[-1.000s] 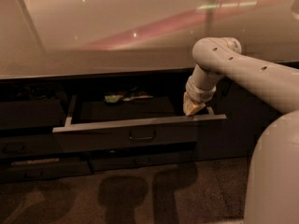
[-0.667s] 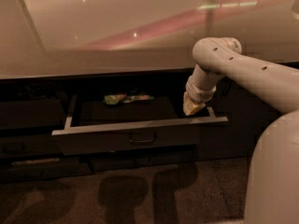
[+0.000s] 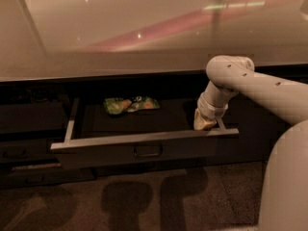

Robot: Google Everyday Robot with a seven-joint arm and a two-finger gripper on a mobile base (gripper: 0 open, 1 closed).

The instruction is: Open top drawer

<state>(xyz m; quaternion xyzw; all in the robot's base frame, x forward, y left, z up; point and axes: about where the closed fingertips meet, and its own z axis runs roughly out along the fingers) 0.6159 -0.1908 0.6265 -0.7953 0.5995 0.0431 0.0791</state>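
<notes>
Looks like a kitchenette to me, maybe an office break area. There's a long pale glossy worktop [image 3: 144, 42] running over dark fitted cabinets, with a stack of drawer fronts [image 3: 29, 153] on small bar handles [image 3: 147, 151]. The top drawer [image 3: 96, 155] sits pulled out with a green snack packet [image 3: 131, 104] lying at the back of it. The floor [image 3: 144, 196] looks like flat brownish carpet, which is more office than home. The robot's tool [image 3: 204, 121] hangs inside the drawer's right end.
</notes>
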